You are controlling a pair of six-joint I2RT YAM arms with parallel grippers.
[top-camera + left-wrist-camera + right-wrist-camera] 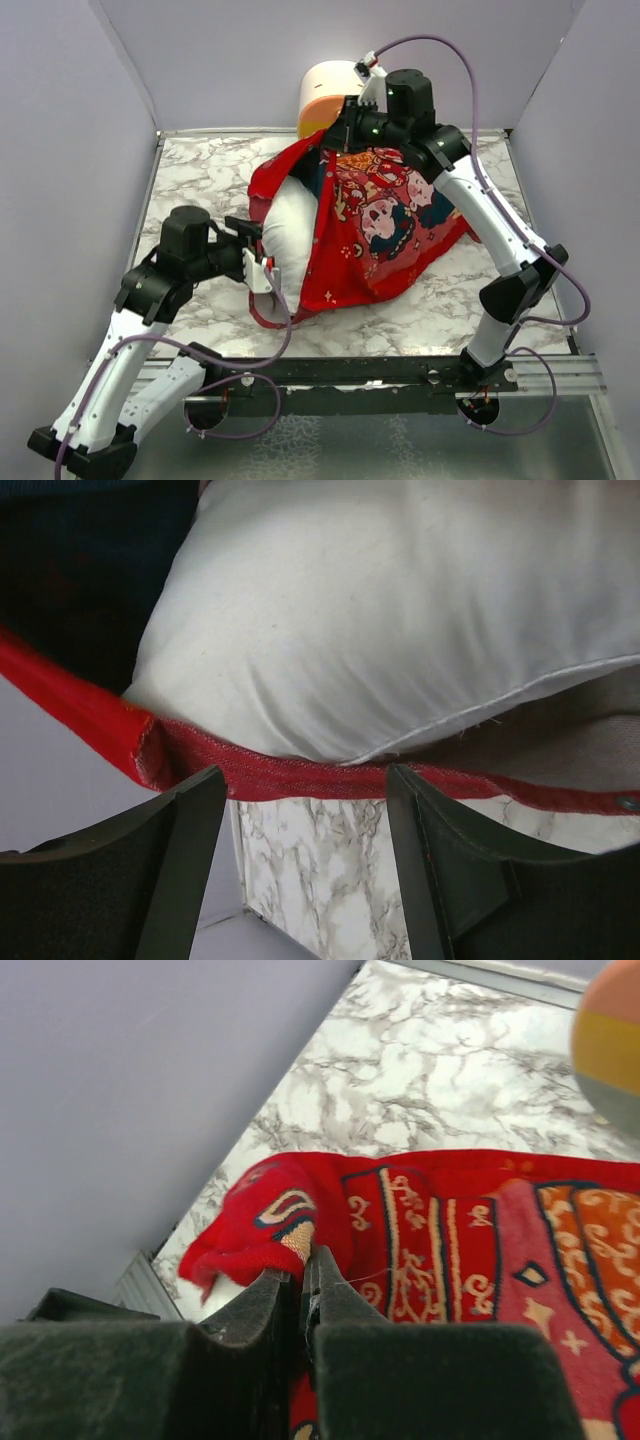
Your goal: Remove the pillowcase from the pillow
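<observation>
The marble-patterned table (200,170) sits boxed in by plain pale grey walls (60,150) on its left, far and right sides, with a metal rail (400,370) along its near edge. The pillow (290,235) lies around the middle of the table, its left half bare and white. The rest of it is inside the pillowcase (390,230), which spreads toward the right edge. At the far edge, beside a cream-and-orange cylinder (330,95), the right hand (302,1270) is clenched on a bunched fold of the red fabric. The left hand (305,775) is released, fingers spread, at the pillow's bare end. The pillowcase's red hem runs across just beyond its fingertips, under the pillow's seam.
</observation>
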